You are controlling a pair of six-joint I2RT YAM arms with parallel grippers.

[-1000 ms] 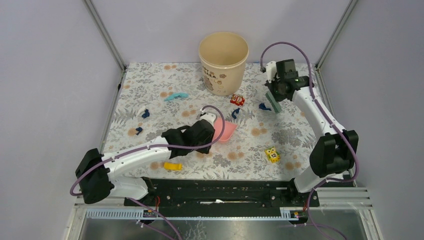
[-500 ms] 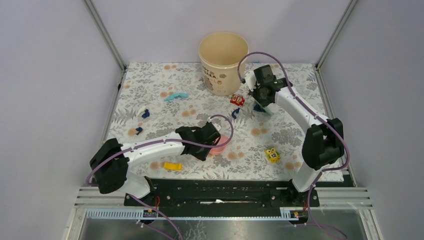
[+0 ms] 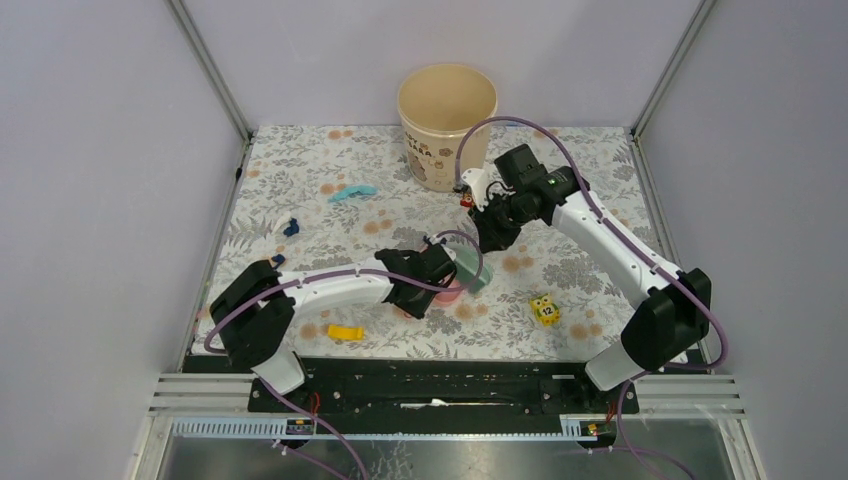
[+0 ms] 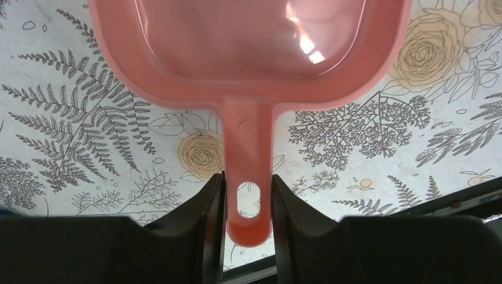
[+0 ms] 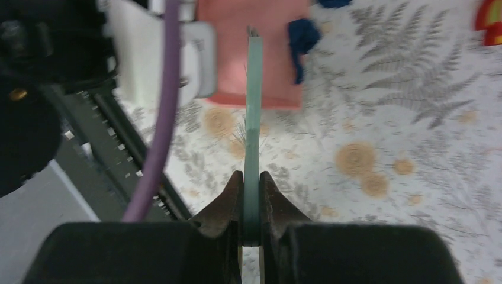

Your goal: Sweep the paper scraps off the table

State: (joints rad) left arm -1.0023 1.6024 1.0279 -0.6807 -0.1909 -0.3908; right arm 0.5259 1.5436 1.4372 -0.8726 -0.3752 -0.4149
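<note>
Mid-sweep: left gripper [image 4: 248, 207] clamps pink dustpan [image 4: 248, 53] handle, right gripper [image 5: 251, 198] pinches green sweeper [image 5: 254, 106]; next nudge paper scrap [image 5: 302, 38] in.

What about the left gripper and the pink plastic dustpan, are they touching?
Touching. In the left wrist view, the left gripper clamps the handle of the pink plastic dustpan from both sides, with no gap.
</note>
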